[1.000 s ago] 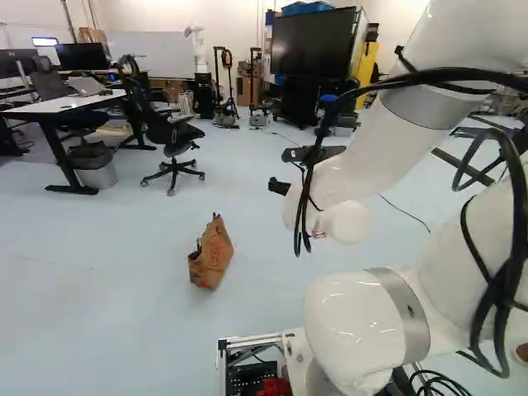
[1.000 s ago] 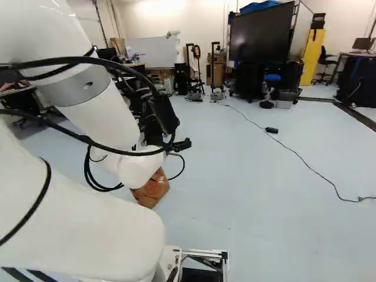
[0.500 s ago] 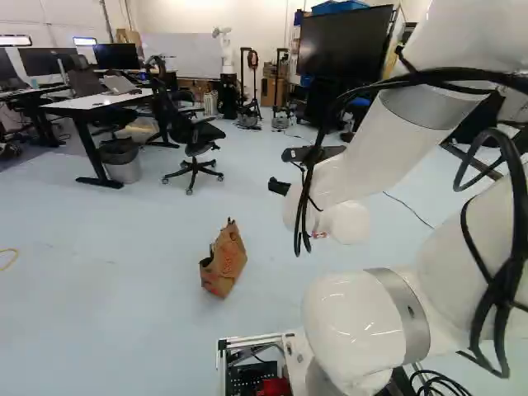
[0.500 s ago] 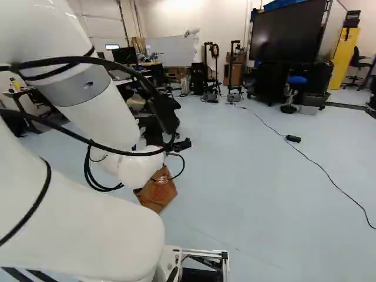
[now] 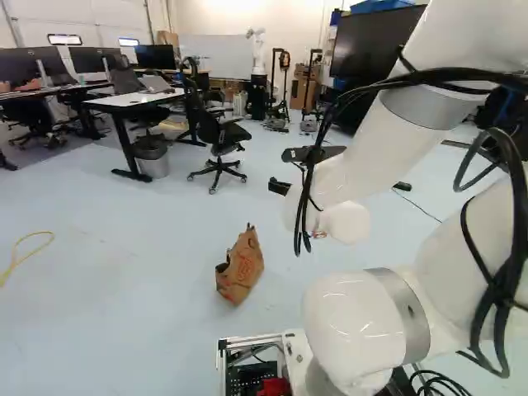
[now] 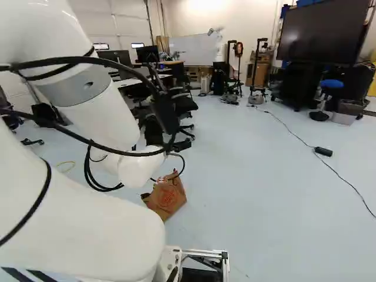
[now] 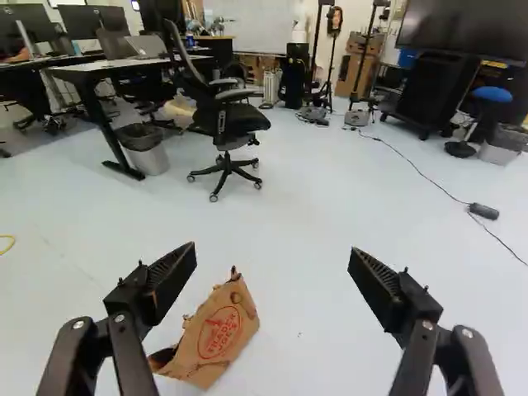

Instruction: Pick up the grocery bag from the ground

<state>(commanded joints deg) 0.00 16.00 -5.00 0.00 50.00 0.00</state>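
The brown paper grocery bag (image 5: 240,266) sat on the pale floor (image 5: 124,330), just left of centre and below the middle of the left base view; in the right base view it showed at the lower left, partly behind the arm (image 6: 106,117). It was slumped and slanting, with a peaked upper corner, and a dark gap that looked like its mouth opened towards the side where a yellow cord (image 5: 14,264) lay, at the left edge of the left base view

The gripper (image 7: 272,257) was empty, its two fingers spread wide. In the wrist view the bag lay ahead of and below them, off the centre line and nearer the finger on the office chair's side, touching neither. The office chair (image 5: 235,134) stood well beyond, in the upper middle of the left base view

The step in hand seemed to be lining up for the grasp. Done well, it called for centring the bag between the fingers first, then tipping the wrist down and lowering gently until they straddled the raised paper edge. Coming down off-centre, one fingertip could push the bag over or skid it along the floor. A bite well below the rim would probably hold better than a pinch at the peak, since thin paper might tear, and a slow, straight lift would suit it best
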